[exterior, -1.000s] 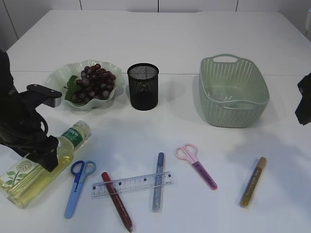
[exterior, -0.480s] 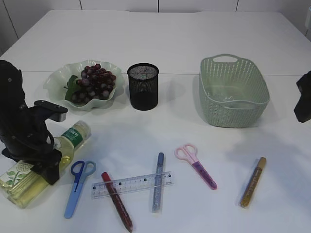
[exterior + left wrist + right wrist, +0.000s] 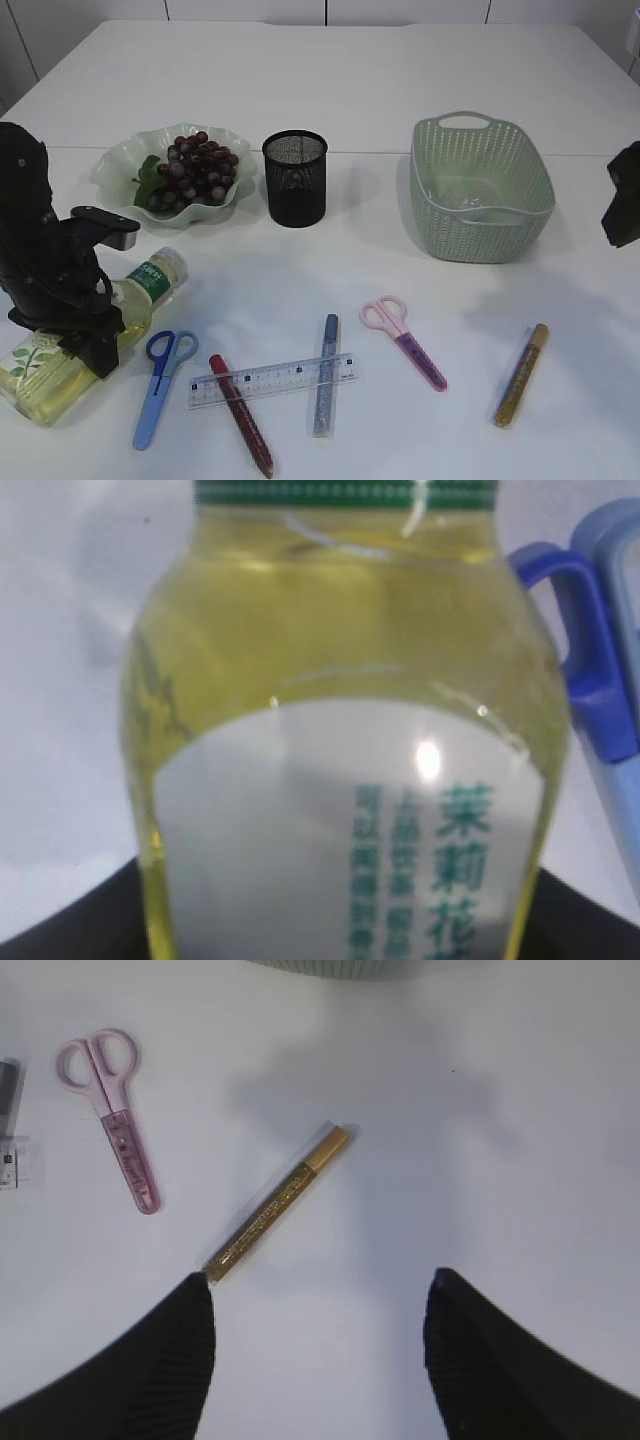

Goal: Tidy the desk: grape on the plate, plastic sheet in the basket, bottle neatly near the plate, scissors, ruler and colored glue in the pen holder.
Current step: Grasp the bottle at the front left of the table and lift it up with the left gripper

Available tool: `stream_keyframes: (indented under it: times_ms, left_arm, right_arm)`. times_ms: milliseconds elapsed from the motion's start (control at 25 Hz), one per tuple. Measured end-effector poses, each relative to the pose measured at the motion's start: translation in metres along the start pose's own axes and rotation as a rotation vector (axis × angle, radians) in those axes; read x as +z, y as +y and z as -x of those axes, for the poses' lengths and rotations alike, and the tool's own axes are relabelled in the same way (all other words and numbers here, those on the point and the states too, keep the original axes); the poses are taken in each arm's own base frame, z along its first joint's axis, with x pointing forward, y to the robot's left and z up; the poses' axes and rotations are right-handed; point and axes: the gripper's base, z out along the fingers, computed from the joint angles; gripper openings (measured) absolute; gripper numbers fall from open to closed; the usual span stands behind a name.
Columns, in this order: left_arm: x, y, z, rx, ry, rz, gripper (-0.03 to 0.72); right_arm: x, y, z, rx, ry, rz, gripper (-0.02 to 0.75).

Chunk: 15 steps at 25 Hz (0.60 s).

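The left gripper (image 3: 85, 335) had come down over the bottle (image 3: 75, 340), lying in front of the plate (image 3: 115, 165), its jaws narrowing around it, firm grip uncertain; the right gripper (image 3: 320, 1355) hung apart, empty; pick-up seemed near.

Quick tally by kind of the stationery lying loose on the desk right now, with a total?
Scissors: 2, the blue scissors and the pink scissors
Glue sticks: 3, the red glue, the blue glue and the gold glue
Ruler: 1, the clear ruler
Total: 6
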Motion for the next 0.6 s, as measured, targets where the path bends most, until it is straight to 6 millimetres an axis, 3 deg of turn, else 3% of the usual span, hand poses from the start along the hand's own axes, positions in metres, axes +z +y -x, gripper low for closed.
stream_keyframes:
  times_ms: [400, 600]
  left_arm:
    - [0.000, -0.001, 0.002, -0.040, -0.019, -0.011, 0.456]
    - [-0.012, -0.003, -0.002, -0.076, -0.133, 0.002, 0.455]
  right_arm:
    - [0.000, 0.000, 0.000, -0.002, 0.000, 0.000, 0.512]
    - [0.000, 0.000, 0.000, -0.002, 0.004, 0.000, 0.512]
